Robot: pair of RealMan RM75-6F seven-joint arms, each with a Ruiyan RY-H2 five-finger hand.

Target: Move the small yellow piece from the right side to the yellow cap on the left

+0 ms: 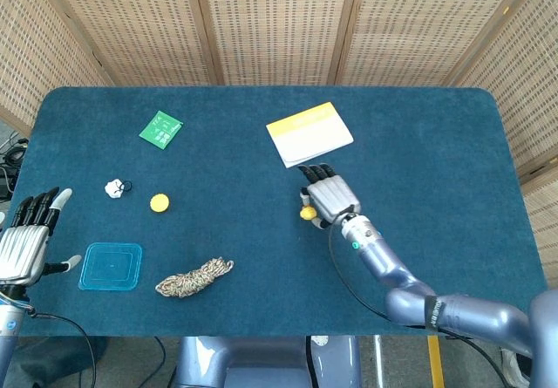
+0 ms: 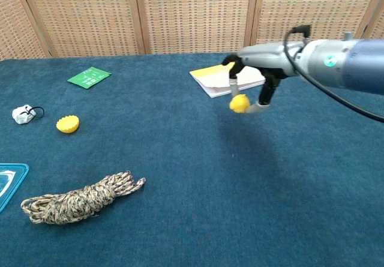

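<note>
My right hand [image 1: 330, 200] [image 2: 255, 78] hangs above the middle of the table and pinches the small yellow piece [image 1: 308, 214] [image 2: 239, 103] between thumb and a finger, well clear of the cloth. The yellow cap [image 1: 159, 202] [image 2: 68, 124] lies on the left part of the table, far from that hand. My left hand [image 1: 26, 238] rests open at the left edge of the table, fingers spread, holding nothing; the chest view does not show it.
A yellow-and-white notebook [image 1: 309, 133] [image 2: 233, 76] lies just behind the right hand. A coiled rope [image 1: 193, 277] [image 2: 78, 198], a blue square lid [image 1: 112, 266], a small white object [image 1: 113, 187] [image 2: 23, 114] and a green packet [image 1: 160, 129] [image 2: 89, 77] lie on the left half.
</note>
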